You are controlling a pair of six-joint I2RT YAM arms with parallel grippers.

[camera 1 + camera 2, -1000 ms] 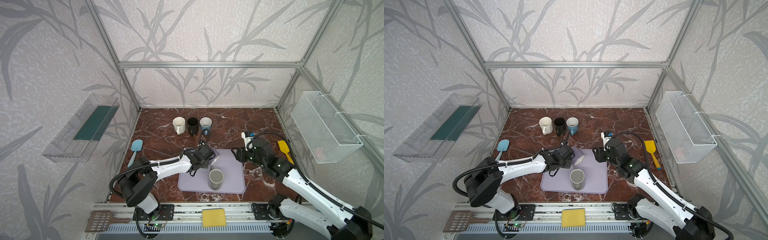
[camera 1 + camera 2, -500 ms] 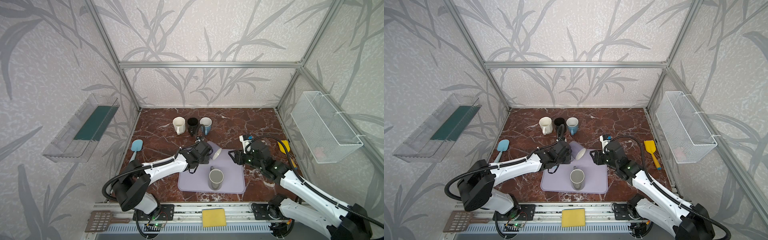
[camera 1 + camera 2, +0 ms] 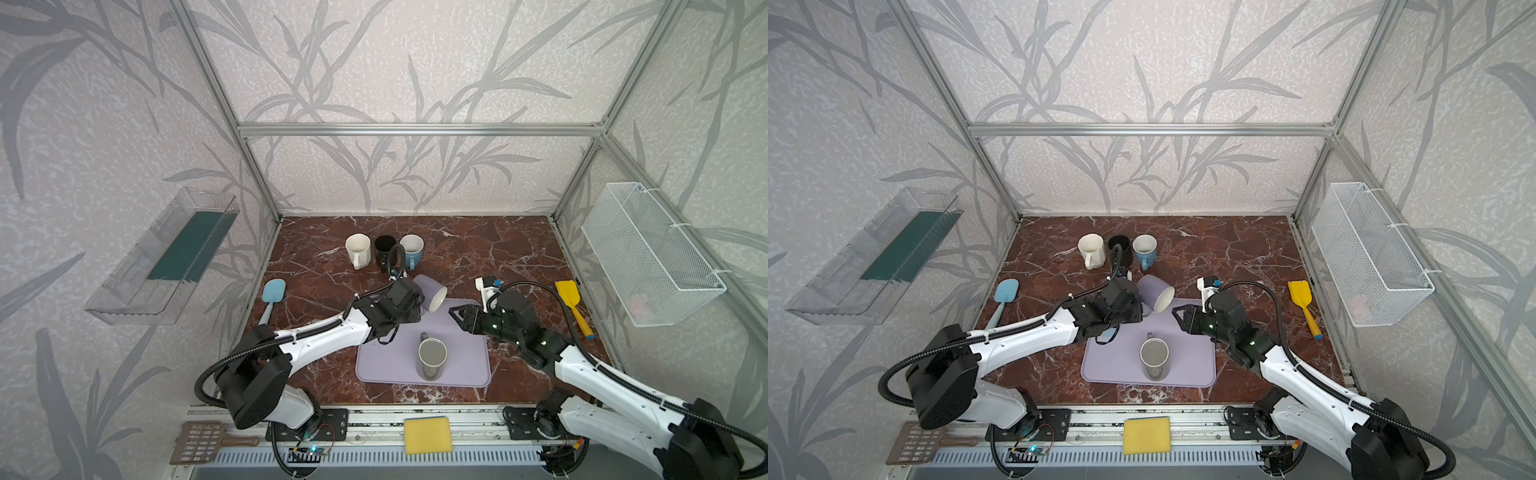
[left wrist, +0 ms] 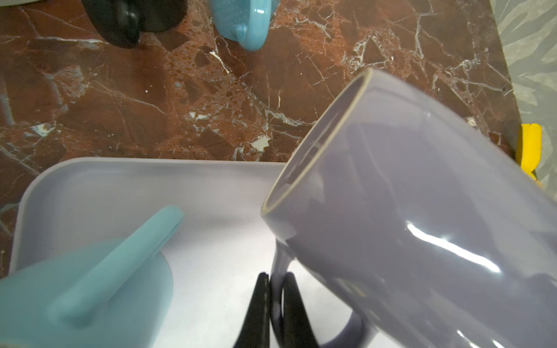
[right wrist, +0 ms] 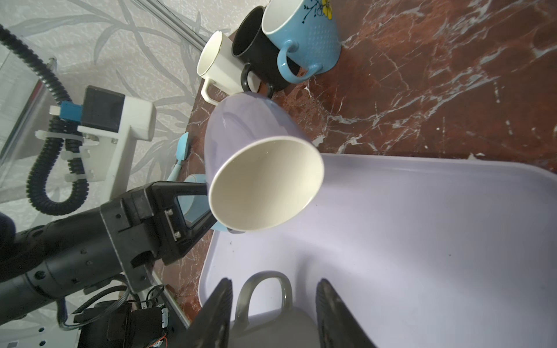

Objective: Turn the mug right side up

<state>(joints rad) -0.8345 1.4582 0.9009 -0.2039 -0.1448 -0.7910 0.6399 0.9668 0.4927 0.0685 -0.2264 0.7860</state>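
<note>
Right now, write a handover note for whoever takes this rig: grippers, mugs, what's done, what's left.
Left gripper: shut on the handle of the purple mug, holding it in the air above the far edge of the mat.
Right gripper: open and empty, hovering over the mat near the grey mug.
Purple mug: tipped roughly on its side, mouth towards the right gripper, not yet upright.
Grey mug stands upright on the mat. The cream mug, black mug and blue mug stand upright at the back.
Done: mug picked up and partly turned.
Left: turn it until the mouth faces up, set it down, release.
</note>
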